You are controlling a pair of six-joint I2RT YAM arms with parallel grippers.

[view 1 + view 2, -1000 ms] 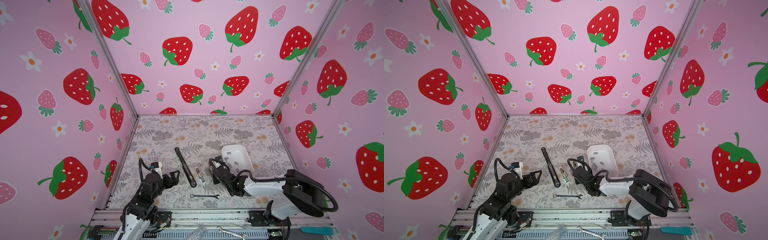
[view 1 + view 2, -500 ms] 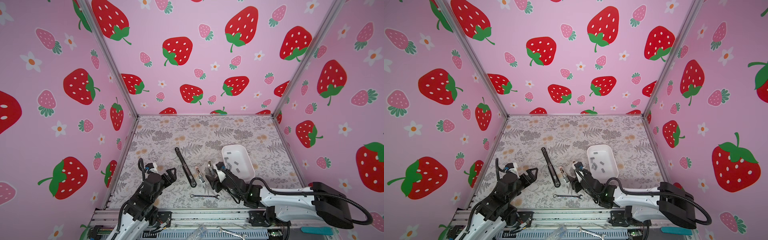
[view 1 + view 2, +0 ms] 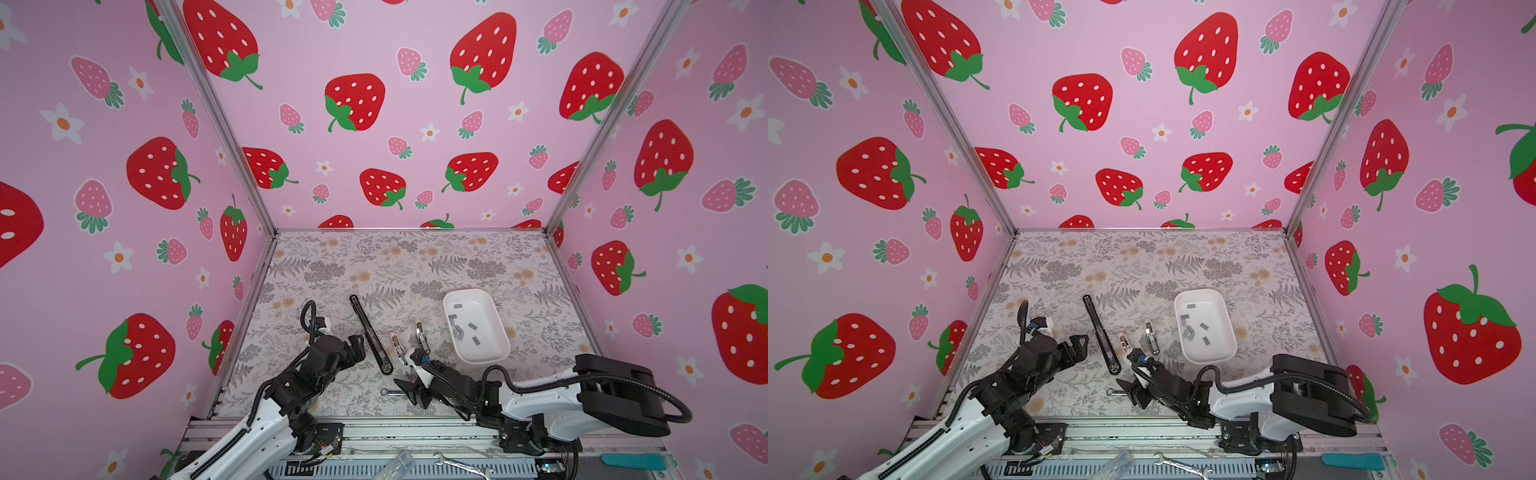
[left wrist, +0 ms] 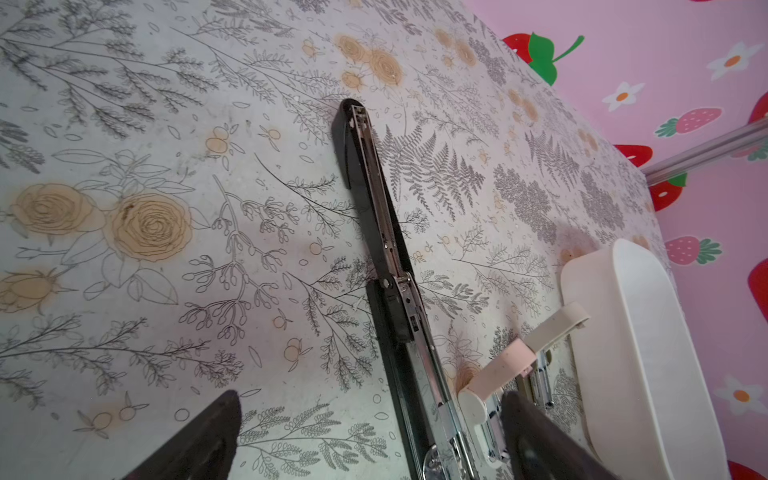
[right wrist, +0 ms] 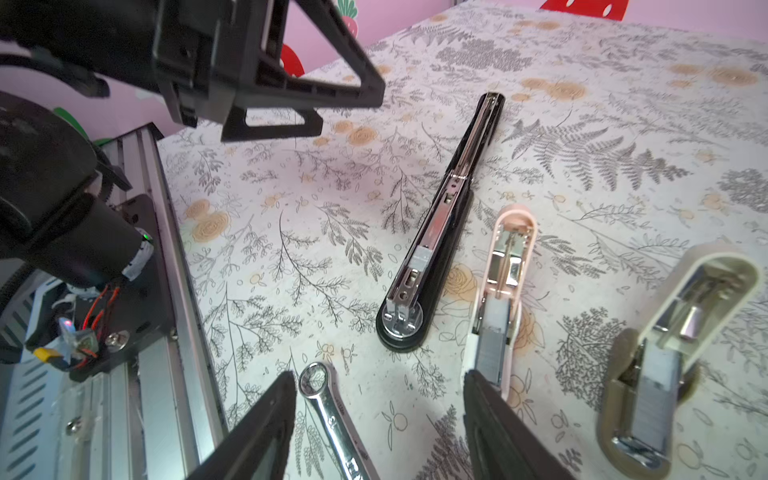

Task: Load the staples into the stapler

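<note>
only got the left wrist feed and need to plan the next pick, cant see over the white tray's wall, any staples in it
Observer: Yes. Both top views show several loose grey staples lying in the white tray.
Operator: ok, anything being carried right now
Observer: No. The right pincer is open with nothing between its fingers, and a silver wrench lies on the table near it.
Operator: any stapler loaded yet
Observer: In the right wrist view the pink stapler lies open with a grey staple strip in its channel.
</note>
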